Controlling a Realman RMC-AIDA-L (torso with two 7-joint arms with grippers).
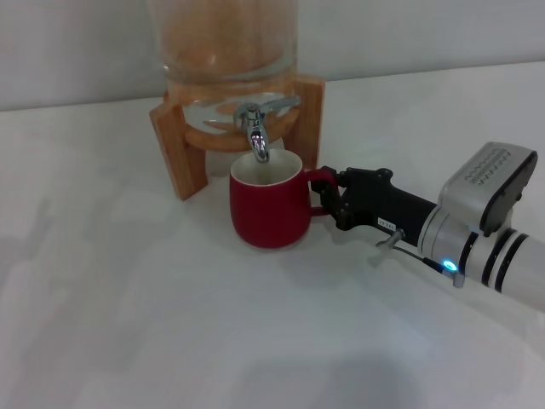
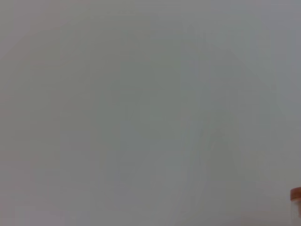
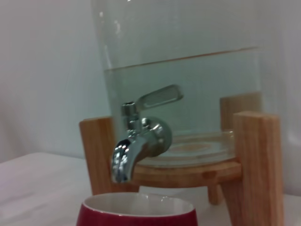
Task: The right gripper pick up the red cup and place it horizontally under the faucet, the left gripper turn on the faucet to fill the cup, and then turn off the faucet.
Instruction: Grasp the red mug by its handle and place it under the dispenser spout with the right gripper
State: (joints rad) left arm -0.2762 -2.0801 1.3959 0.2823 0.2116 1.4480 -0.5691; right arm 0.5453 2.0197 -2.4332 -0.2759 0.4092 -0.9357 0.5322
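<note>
The red cup (image 1: 267, 213) stands upright on the white table, its cream inside directly below the spout of the chrome faucet (image 1: 255, 126). My right gripper (image 1: 329, 199) reaches in from the right, and its black fingers are shut on the cup's red loop handle. In the right wrist view the faucet (image 3: 139, 141) hangs just above the cup's rim (image 3: 136, 207), its flat lever angled up to the side. No water runs from the spout. The left gripper is not in any view.
The glass dispenser (image 1: 230, 51), part full of water, sits in a wooden stand (image 1: 174, 149) at the back of the white table (image 1: 128, 298). The left wrist view shows a bare pale surface and a small orange-brown edge (image 2: 296, 194).
</note>
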